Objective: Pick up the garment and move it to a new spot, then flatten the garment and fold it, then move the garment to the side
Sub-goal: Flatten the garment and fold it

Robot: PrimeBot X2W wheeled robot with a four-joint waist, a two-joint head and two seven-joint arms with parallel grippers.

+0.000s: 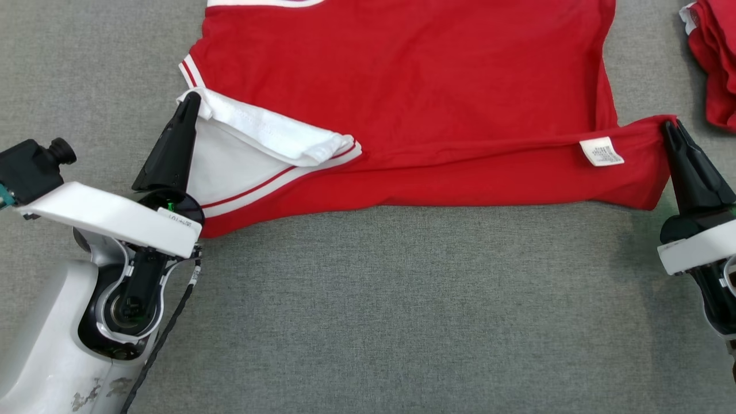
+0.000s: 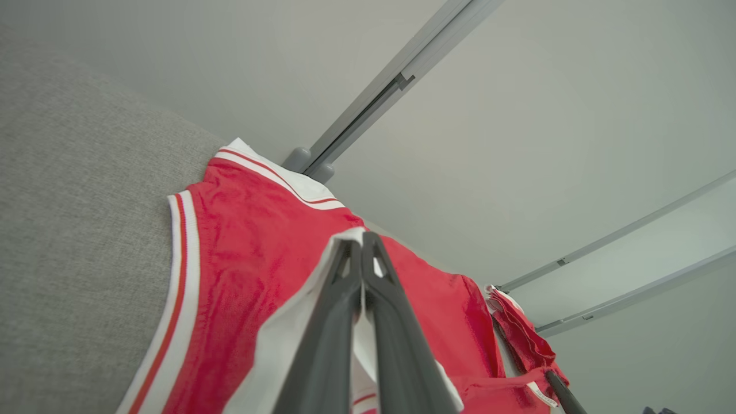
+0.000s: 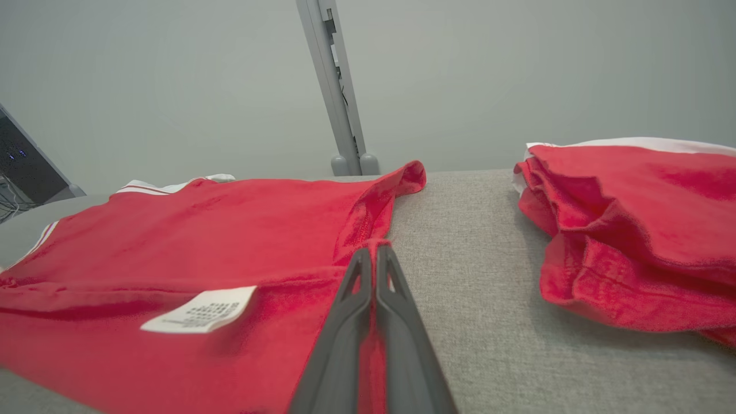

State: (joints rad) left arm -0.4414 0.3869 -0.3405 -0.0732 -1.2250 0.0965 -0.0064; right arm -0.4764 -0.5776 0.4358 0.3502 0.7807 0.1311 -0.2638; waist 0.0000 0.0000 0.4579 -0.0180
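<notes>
The garment [image 1: 402, 86], red with white trim, lies spread on the grey table [image 1: 402, 316], its near edge lifted between the two arms. The left gripper [image 1: 190, 102] is clamped on the white-trimmed corner at the left end of that edge, fingers together on the fabric. The right gripper [image 1: 670, 127] is pinched on the red corner at the right end, just beyond the label [image 1: 601, 152]. A pile [image 1: 713, 57] of other red clothes sits apart at the far right. This looks like the flattening step, edge held taut. Whether each pinch takes both layers is hard to tell. Next, I judge, both arms should let go of the edge close to where it is now
</notes>
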